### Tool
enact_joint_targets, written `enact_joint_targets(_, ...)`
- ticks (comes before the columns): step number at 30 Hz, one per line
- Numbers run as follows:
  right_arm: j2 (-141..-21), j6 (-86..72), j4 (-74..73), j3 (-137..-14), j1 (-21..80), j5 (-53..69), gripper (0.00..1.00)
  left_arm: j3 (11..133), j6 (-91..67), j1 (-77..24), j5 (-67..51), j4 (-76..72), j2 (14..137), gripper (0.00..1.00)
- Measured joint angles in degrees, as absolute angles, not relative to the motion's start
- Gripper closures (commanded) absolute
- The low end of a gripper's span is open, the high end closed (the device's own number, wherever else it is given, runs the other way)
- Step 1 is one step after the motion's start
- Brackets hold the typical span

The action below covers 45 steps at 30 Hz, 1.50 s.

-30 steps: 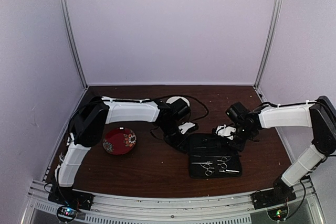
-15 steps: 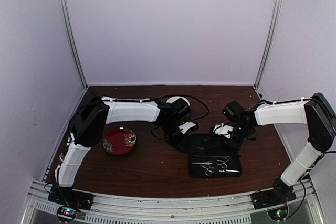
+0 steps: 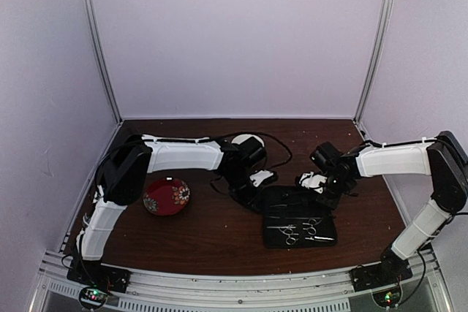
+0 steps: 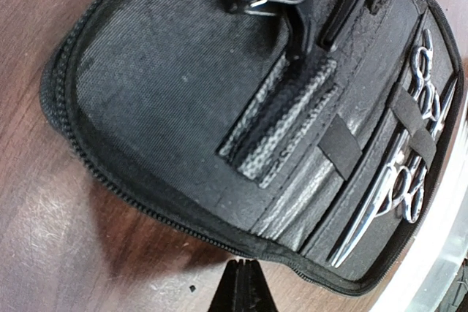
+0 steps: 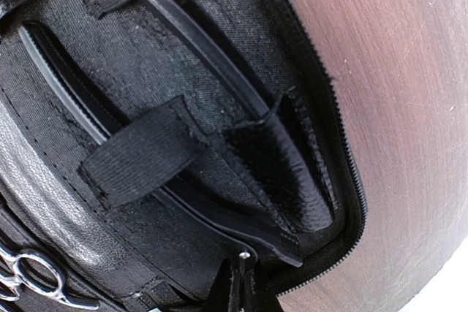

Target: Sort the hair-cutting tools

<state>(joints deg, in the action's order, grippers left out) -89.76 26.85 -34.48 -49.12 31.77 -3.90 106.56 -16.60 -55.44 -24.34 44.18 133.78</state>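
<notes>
Both arms sit at the far end of the open black case (image 3: pixel 300 213), jaws pinched on its edge.

Top view: scissors (image 3: pixel 291 233) are strapped in the case's near half, lengthwise along its near edge, nearer the right gripper (image 3: pixel 322 196) than the left gripper (image 3: pixel 252 199); a red plate (image 3: pixel 167 196) sits well left on the brown table (image 3: pixel 219 242).
Left wrist: the scissors gleam at the case's near edge.
Right wrist: only ring handles show, beside the strap.

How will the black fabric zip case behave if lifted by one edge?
Likely floppy: the open black fabric zip case is soft cloth, so it should sag. Probably lopsided: silver metal scissors sit strapped along one side. Woven surface looks grippy.
</notes>
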Motion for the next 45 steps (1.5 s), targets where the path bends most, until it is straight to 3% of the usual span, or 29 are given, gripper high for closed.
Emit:
enact_joint_targets(25,-93.3,26.4,-35.8,-52.8,36.9,-2.8,1.0,108.0,-16.6,-55.6,-24.9,44.6,134.7,1.0)
enact_joint_targets(32,-94.3,26.1,-35.8,-53.4,36.9,-1.7,0.91,108.0,-16.7,-55.7,-25.2,44.4,134.8,1.0)
enact_joint_targets(45,-94.7,26.6,-38.3,-54.5,36.9,4.4,0.85,107.2,-18.0,-55.7,-26.6,41.8,134.8,1.0)
